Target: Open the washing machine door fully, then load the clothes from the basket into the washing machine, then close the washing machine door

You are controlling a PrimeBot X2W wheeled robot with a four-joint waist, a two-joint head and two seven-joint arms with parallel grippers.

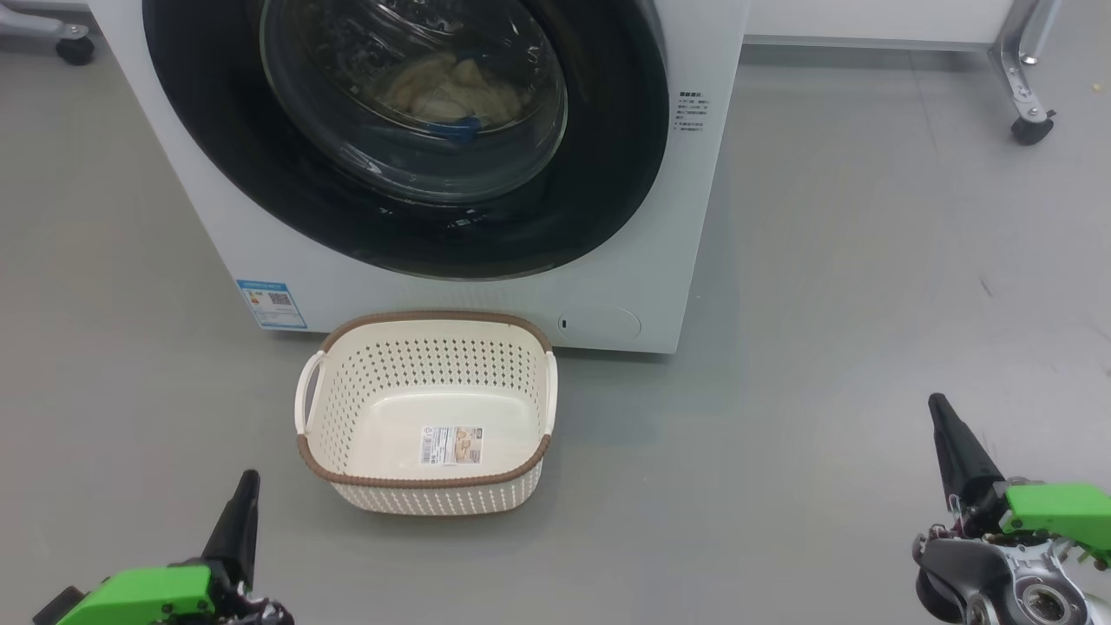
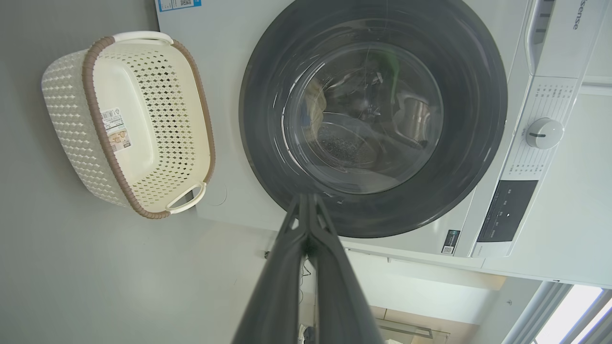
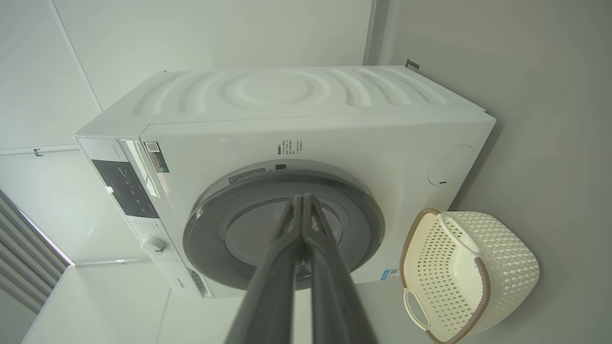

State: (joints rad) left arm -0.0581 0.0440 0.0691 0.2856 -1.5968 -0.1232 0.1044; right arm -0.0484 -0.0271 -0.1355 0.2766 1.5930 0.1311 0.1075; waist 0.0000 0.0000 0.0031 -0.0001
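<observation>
Wash loaded, by the look of it: the washing machine door (image 1: 608,156) sits shut on the washing machine (image 1: 686,252), sealing the clothes (image 1: 447,91) behind its glass. The basket (image 1: 434,496) stands emptied at six o'clock. The left gripper (image 1: 247,490) at seven and the right gripper (image 1: 942,417) at four hang back, fingers pinched together, holding nothing.

The washing machine door (image 1: 399,227) is shut on clothes (image 1: 443,91) (basket (image 1: 434,499) upright).

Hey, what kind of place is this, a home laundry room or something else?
Probably a lab or test room set up for laundry rather than a home: a white washing machine and a basket stand on a plain grey floor, with a metal leg on a caster behind.
</observation>
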